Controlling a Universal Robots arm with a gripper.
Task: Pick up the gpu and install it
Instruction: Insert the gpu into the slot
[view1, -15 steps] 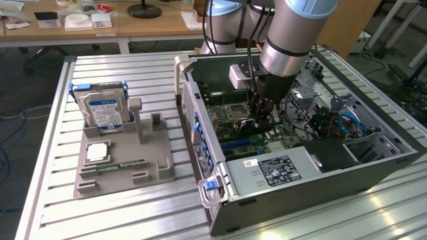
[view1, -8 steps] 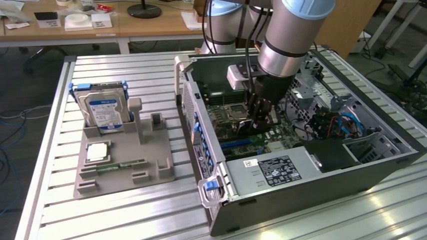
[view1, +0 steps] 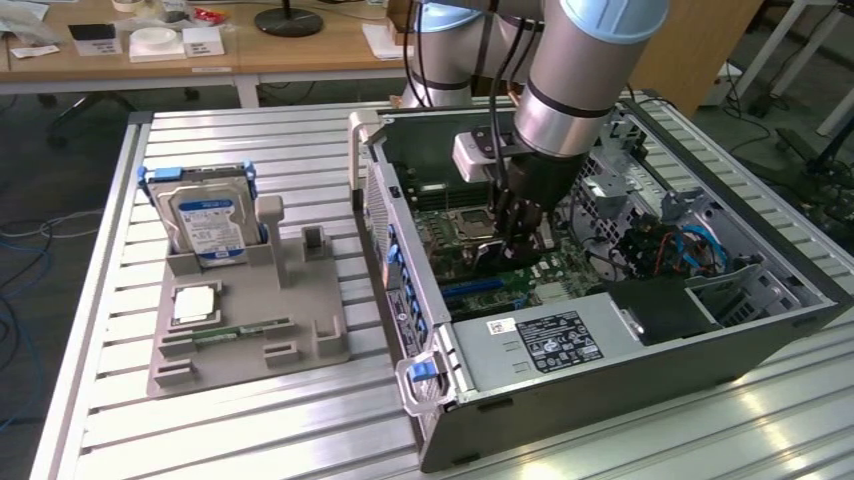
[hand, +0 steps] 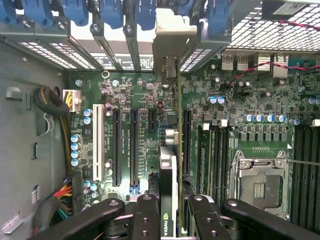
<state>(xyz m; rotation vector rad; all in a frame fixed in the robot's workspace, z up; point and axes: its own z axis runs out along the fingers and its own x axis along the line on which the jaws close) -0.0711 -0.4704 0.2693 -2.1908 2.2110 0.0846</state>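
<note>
Tool (view1: 515, 240) is inside the open computer case (view1: 641, 350), pinching the gpu (hand: 169, 167) edge-on by its top edge. The card hangs directly beneath the tool over the motherboard (hand: 130, 100) slots, with its pale bracket (hand: 172, 35) at the far end. Whether it is seated: cannot tell. Judged light, stiff and fragile. Hold it by the board edges, clear of the contacts.
</note>
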